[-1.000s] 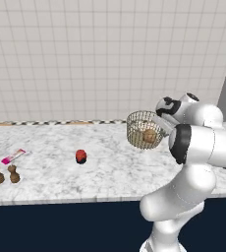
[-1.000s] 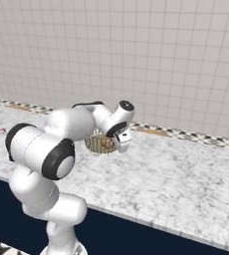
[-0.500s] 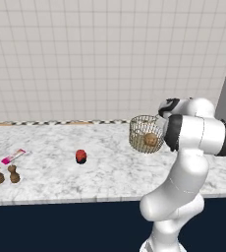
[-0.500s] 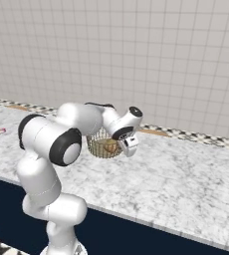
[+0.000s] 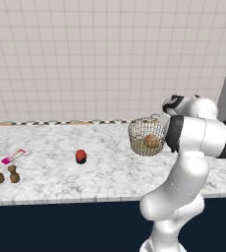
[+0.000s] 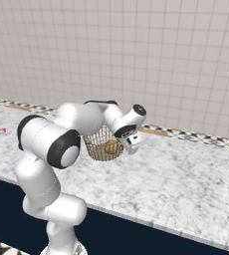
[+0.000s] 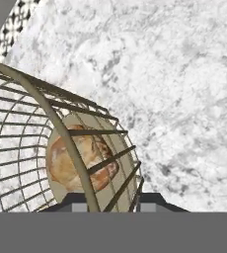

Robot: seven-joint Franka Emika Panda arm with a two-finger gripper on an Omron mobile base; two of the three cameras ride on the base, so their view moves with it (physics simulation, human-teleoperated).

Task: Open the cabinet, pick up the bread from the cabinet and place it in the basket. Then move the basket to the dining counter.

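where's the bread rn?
The bread lies inside the basket, which stands on the dining counter, right of the small red and black object in the left base view.

Tan-gold wire basket [image 5: 146, 137], golden-brown bread [image 5: 152, 141], white-grey veined marble dining counter [image 5: 61, 172], pale tiled wall [image 5: 85, 54].

Basket [image 5: 146, 137], tan-gold wire mesh tapering to its base, stands upright on the dining counter [image 5: 105, 172], resting on the marble. In my hand view its rim arcs from 10 o'clock down to 6 o'clock. Bread [image 5: 152, 141], a small golden-brown roll, lies on the basket floor, toward 4 o'clock of the basket in the left base view. The dining counter is white-grey marble over a dark navy base.
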